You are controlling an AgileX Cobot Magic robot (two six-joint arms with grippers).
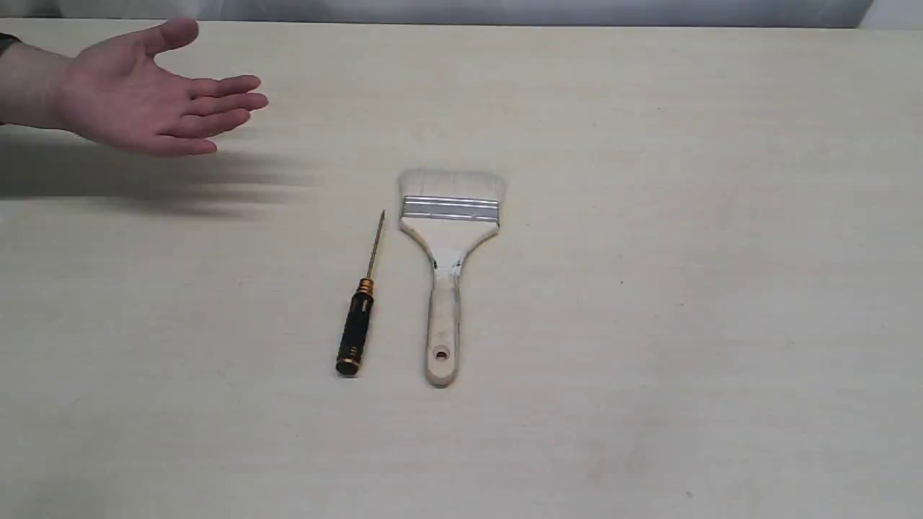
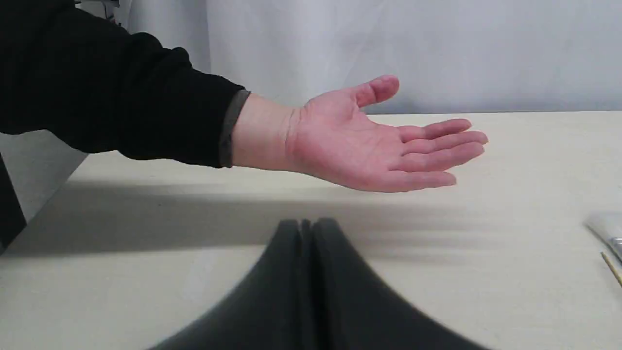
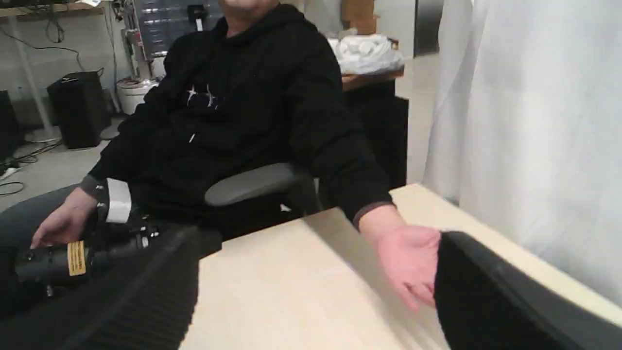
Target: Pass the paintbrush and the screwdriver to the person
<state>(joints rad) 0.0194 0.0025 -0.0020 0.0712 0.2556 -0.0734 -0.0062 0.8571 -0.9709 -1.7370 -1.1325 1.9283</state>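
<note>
The paintbrush (image 1: 448,245) lies flat mid-table, its pale bristles pointing to the far side and its wooden handle toward the near edge. Just left of it lies the slim black-handled screwdriver (image 1: 359,310), roughly parallel, its shaft also pointing to the far side. The person's hand (image 1: 144,94) hovers palm-up over the far left of the table. My left gripper (image 2: 306,224) is shut and empty, short of that hand (image 2: 379,141). My right gripper (image 3: 320,238) is open and empty, and the hand (image 3: 408,262) shows between its fingers. Neither gripper appears in the exterior view.
The pale wooden table (image 1: 685,324) ends at a white curtain (image 2: 388,43) at the back. The person in a black hoodie (image 3: 252,97) sits in a chair beside the table's left end. A black robot arm (image 3: 73,262) with a yellow label is near them.
</note>
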